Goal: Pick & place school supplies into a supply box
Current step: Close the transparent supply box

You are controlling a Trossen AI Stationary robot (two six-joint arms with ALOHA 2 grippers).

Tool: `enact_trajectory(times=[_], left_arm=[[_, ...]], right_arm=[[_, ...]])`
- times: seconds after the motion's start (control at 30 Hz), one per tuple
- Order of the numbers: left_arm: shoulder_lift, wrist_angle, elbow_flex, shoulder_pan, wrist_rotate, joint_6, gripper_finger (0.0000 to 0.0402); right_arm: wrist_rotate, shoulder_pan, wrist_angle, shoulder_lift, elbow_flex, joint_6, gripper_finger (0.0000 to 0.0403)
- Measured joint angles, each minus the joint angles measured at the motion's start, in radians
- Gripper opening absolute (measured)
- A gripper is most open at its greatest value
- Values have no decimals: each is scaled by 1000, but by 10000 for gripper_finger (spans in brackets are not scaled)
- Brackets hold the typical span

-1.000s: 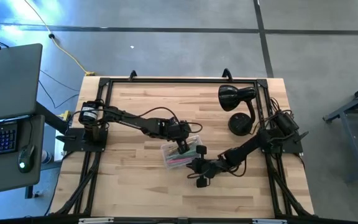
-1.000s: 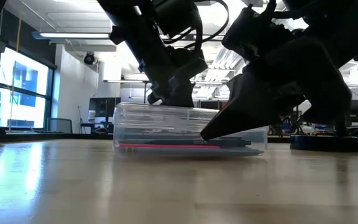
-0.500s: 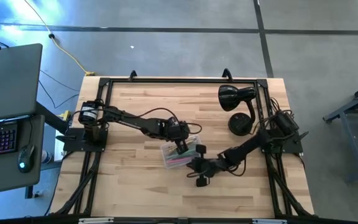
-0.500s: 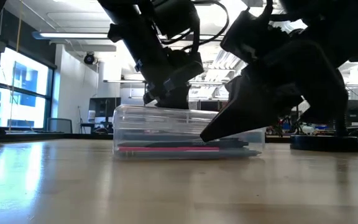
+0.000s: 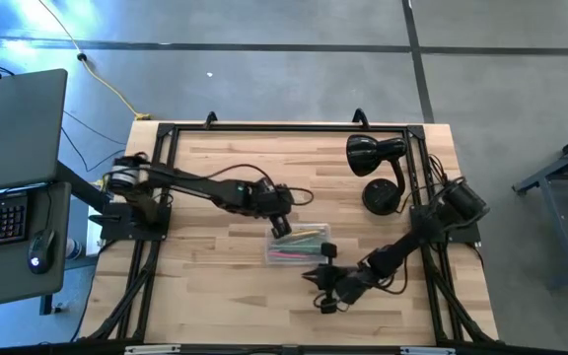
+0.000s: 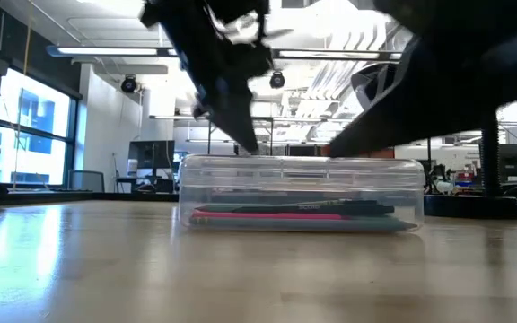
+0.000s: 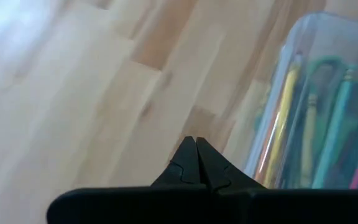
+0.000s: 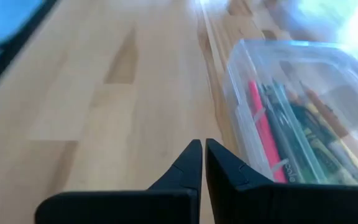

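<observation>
Near the middle of the bench (image 5: 205, 168), a little toward its front edge, the clear supply box (image 5: 299, 245) lay flat on the wood with its long sides running left to right. Inside it the school supplies (image 5: 298, 248) lay lengthwise in a loose layer on the bottom: a pink-red pencil (image 8: 263, 127), a yellow one (image 7: 281, 118), green and dark ones beside them. From table height the box (image 6: 301, 193) showed its rounded corners and the pink-red pencil (image 6: 276, 215) low against the near wall.

At the box's back left corner hung the left gripper (image 5: 280, 226), close above the rim. Its own wrist camera showed both fingers pressed together to a single point (image 7: 196, 144), with nothing between them, and the box (image 7: 316, 99) just beside that point.

Off the box's front right corner, clear of it and nearer the front edge of the bench, was the right gripper (image 5: 316, 275). Its fingers were likewise closed, only a hairline between the tips (image 8: 202, 147), and empty; the box (image 8: 291, 112) lay near them, not touching.

Toward the back right corner of the bench stood a black desk lamp (image 5: 375, 163), well apart from the box.
</observation>
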Motion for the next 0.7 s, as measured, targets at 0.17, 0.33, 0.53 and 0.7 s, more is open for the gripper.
enact_trajectory(times=[0.17, 0.33, 0.53, 0.7], left_arm=[[-178, -166, -1, -16, -42, 0, 13], [-405, -280, 0, -87, -119, -3, 16], [-565, -103, -89, -196, -239, 0, 12], [-494, 183, -301, -243, -109, -30, 12]], right_arm=[[52, 49, -53, -111, 0, -46, 0], [241, 130, -118, -289, -1, -171, 0], [400, 118, -146, -385, 1, -238, 0], [185, -6, -169, -278, 0, -121, 0]])
